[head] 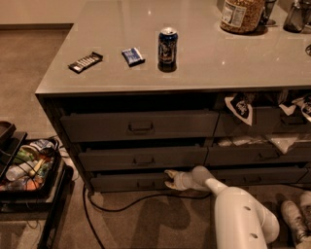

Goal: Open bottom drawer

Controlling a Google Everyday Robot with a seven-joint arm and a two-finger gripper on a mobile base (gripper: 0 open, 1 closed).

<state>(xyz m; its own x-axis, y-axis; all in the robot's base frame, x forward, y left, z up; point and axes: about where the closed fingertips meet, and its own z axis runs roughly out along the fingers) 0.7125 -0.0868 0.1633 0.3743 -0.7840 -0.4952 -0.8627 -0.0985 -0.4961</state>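
Note:
The bottom drawer [126,182] is the lowest, shallow dark grey front in the left stack of three, with a small centre pull [146,184]. It stands out slightly from the cabinet, about as far as the two drawers above it. My gripper [168,179] is at floor level, right at the drawer's front, just right of the pull, pointing left. My white arm [238,209] comes in from the lower right.
On the counter [204,63] stand a blue can [167,46], a blue packet [132,56], a dark bar [85,62] and a jar [242,14]. A tray cart of items [29,170] stands at left. A black cable [112,202] lies on the floor. The right stack holds white cloths [284,141].

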